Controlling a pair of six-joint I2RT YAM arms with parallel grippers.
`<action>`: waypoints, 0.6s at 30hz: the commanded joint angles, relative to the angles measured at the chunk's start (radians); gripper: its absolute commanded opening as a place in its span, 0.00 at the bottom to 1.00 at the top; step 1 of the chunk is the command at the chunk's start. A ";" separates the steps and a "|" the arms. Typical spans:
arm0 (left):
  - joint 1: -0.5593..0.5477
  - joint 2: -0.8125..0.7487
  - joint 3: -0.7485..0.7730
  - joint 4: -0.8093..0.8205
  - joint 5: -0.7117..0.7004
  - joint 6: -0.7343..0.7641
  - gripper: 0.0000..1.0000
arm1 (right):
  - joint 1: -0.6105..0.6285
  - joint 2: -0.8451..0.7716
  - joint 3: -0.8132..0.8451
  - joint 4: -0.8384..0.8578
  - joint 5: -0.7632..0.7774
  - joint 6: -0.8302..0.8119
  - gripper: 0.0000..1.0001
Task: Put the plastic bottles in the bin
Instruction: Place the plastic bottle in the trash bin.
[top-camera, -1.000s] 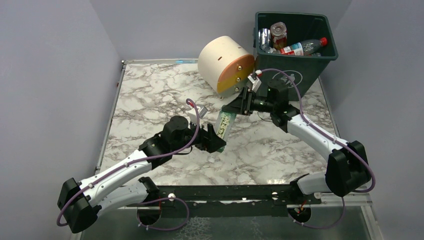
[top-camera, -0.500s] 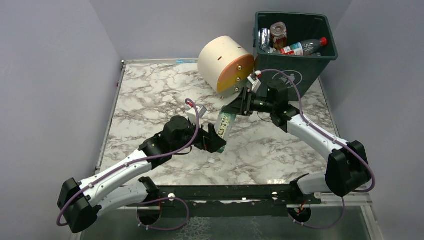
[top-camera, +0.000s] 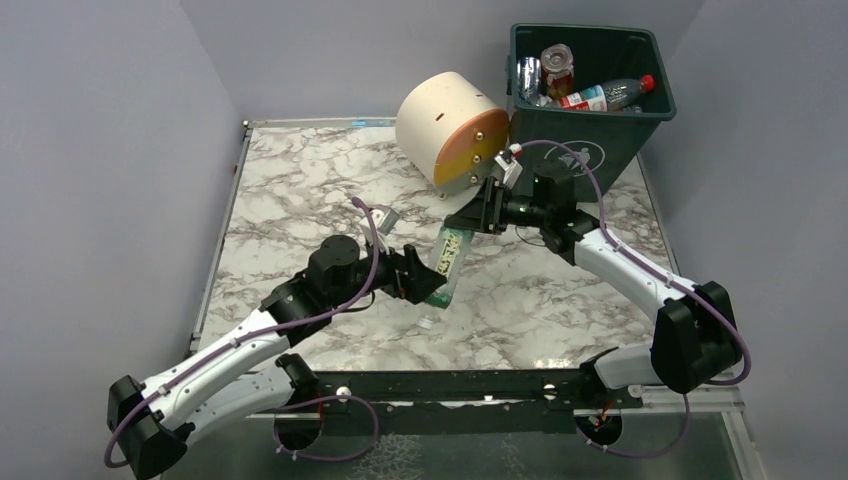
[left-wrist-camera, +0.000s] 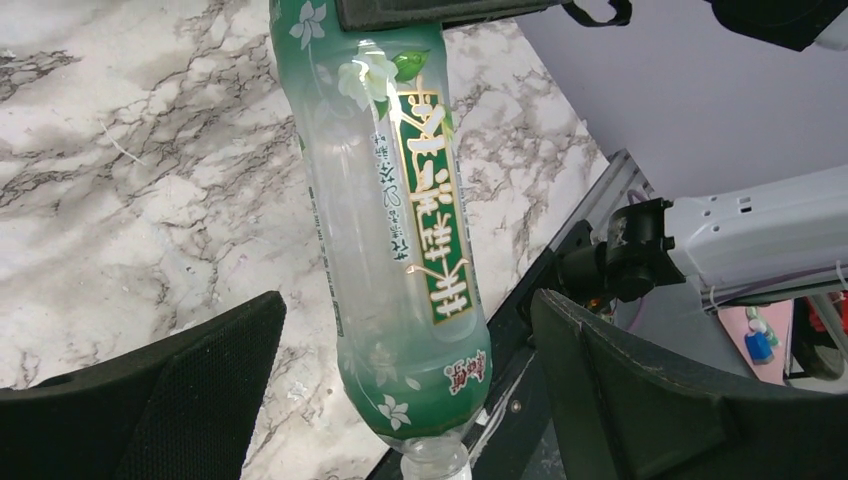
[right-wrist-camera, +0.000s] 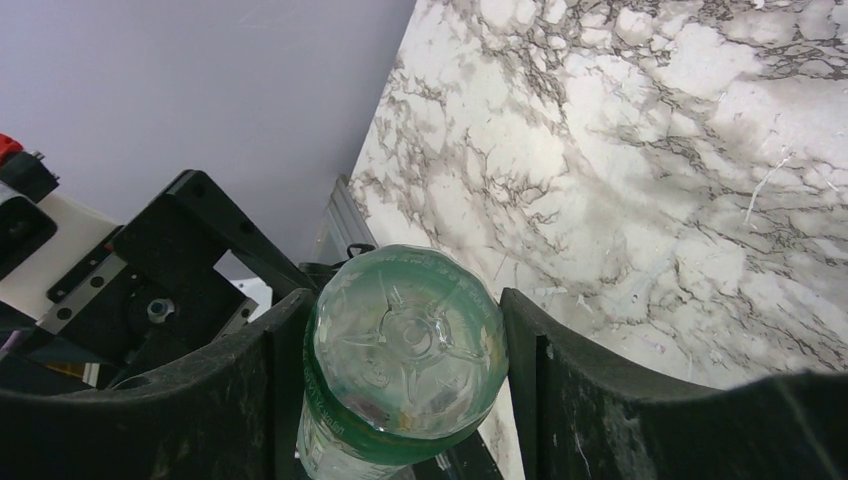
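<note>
Since a second ago the left tool has risen a little and let go. Its jaws are spread wide now, one finger either side of the green-label bottle, with a gap on both sides.

Count-wise: two tools, one bottle out over the surface, one bin, and three bottles in the bin that I can make out (can't tell if more are buried under them). Also one cream-and-orange round drawer unit.

It's a white-grey marble-look top, boxed in by plain lilac walls. The drawer unit sits at 12 o'clock and the bin is just beside it at 1 o'clock.

The right tool is clenched on the green-label bottle's base. So the bottle hangs tilted, neck down, above the middle of the surface. It runs toward 7 o'clock from that tool, and its lower end sits between the left tool's open fingers.
</note>
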 joint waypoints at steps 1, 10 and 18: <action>0.000 -0.049 0.038 -0.027 -0.037 0.019 0.99 | 0.010 -0.021 0.042 -0.052 0.050 -0.045 0.54; 0.001 -0.119 0.069 -0.089 -0.081 0.043 0.99 | 0.009 -0.037 0.222 -0.236 0.186 -0.159 0.54; 0.001 -0.165 0.085 -0.124 -0.097 0.052 0.99 | -0.040 -0.003 0.467 -0.379 0.343 -0.268 0.54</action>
